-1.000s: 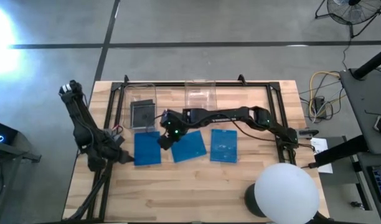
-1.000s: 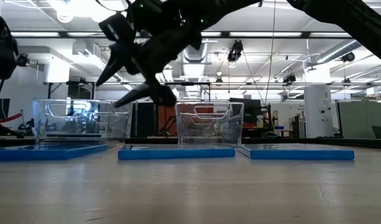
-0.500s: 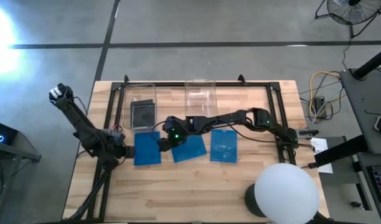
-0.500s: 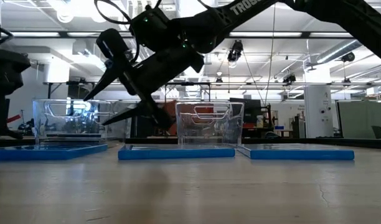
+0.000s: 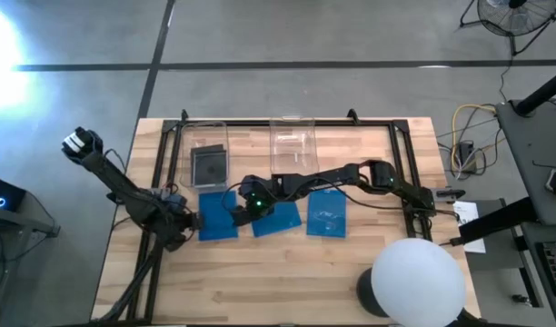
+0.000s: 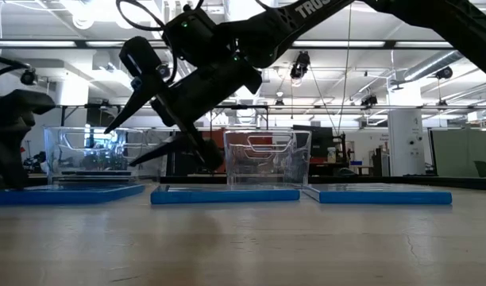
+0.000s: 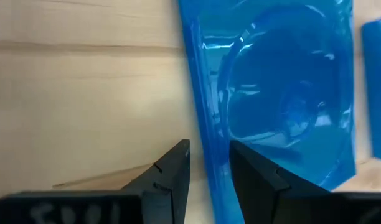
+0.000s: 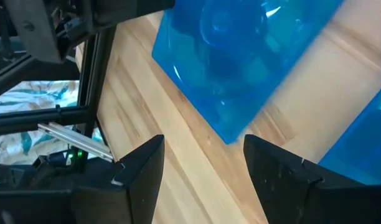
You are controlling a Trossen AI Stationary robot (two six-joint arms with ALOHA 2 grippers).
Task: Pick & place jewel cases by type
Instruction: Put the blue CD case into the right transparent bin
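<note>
Jewel cases were what my right gripper (image 5: pixel 233 211) was after, and it had just dropped from its higher hover a second earlier to a spot low over the table (image 5: pixel 287 291). Its two fingers were spread wide and held nothing. In the low view the tips hung clear of the wood, slanting down and away from my arm.

Directly ahead of the fingertips lay the nearest blue jewel case (image 5: pixel 214 218), flat on the table. In the right wrist view its near corner pointed into the gap between my fingers, not yet inside it. Back along my own arm, just beside the wrist, was the second blue case (image 5: pixel 280 218), partly under the forearm. The third blue case (image 5: pixel 326 213) lay farther back on that side, apart from the second.

My left gripper (image 5: pixel 189 221) had moved in during that same second. It now sat at the far edge of the case I was aiming for, opposite my right gripper. I could not tell whether it had any hold on that case.

Off to one side of the right gripper stood the clear bin (image 5: pixel 208 129) with dark grey cases (image 5: pixel 208 166) in it. The other clear bin (image 5: pixel 292 136) next to it looked empty.

By my judgement the dark cases were sorted and all three blue ones remained. With both grippers converging on one case, I risked a collision or nudging it aside.
</note>
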